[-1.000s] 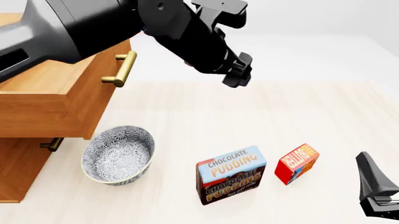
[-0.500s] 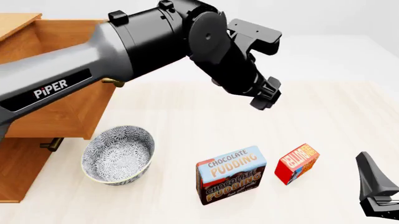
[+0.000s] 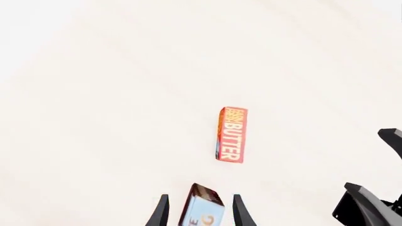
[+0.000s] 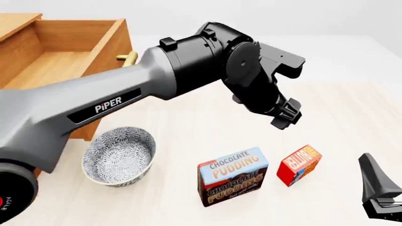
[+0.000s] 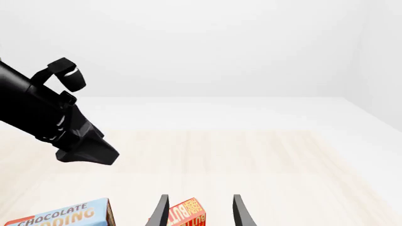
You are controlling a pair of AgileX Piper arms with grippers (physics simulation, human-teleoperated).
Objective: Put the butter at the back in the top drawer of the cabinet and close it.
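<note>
The butter (image 4: 300, 165), a small red box with an orange label, lies on the table right of the Chocolate Pudding box (image 4: 232, 176). My left gripper (image 4: 285, 117) hangs open and empty above the table, a little behind the butter. In the left wrist view the butter (image 3: 231, 134) lies beyond the fingers (image 3: 162, 213), with the pudding box (image 3: 201, 212) showing between them. The cabinet's top drawer (image 4: 107, 42) is pulled out at the left, its inside bare. My right gripper (image 4: 380, 195) rests open near the front right edge, and its wrist view shows the butter (image 5: 186, 215) just ahead.
A patterned grey bowl (image 4: 119, 155) stands in front of the cabinet (image 4: 19, 174), under the open drawer's front. The drawer's brass handle (image 4: 129, 57) sticks out behind my left arm. My left arm spans the table's middle from the left.
My left arm has swung right and down, away from the drawer and toward the boxes, uncovering the open drawer. The right gripper, the boxes and the bowl have not moved.
</note>
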